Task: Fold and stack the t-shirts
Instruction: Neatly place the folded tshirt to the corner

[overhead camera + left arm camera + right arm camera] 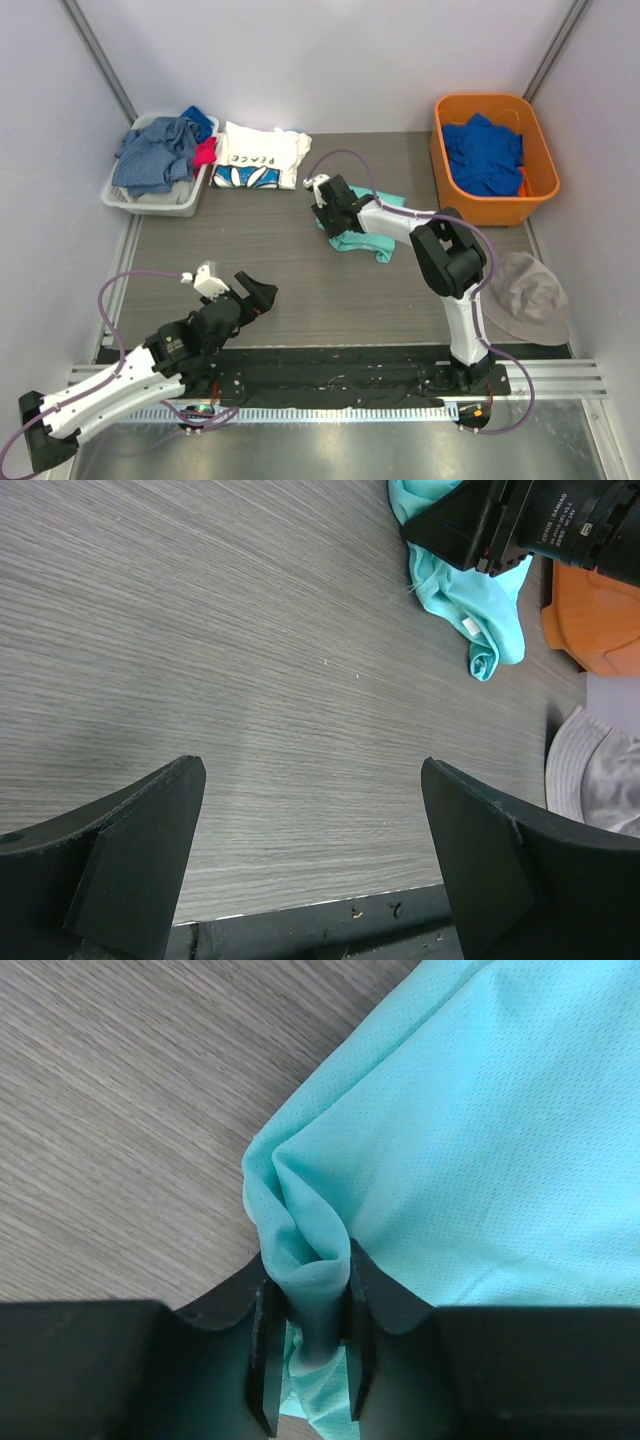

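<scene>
A crumpled mint-teal t-shirt [360, 243] lies mid-table, largely under my right arm. My right gripper [322, 215] sits at its left edge. In the right wrist view the jaws [310, 1345] are shut on a bunched fold of this shirt [480, 1140], and the cloth fills the gap between the pads. The white "PEACE" t-shirt [258, 157] lies folded at the back of the table. My left gripper [258, 290] hovers over bare table near the front edge. Its fingers [140, 830] stand wide open and hold nothing. The teal shirt [480, 610] shows at the top right of the left wrist view.
A grey basket [120, 195] of denim-like clothes stands at the back left. At the back right, an orange bin [445, 160] holds a royal blue garment [485, 155]. A grey hat [525, 295] lies at the right edge.
</scene>
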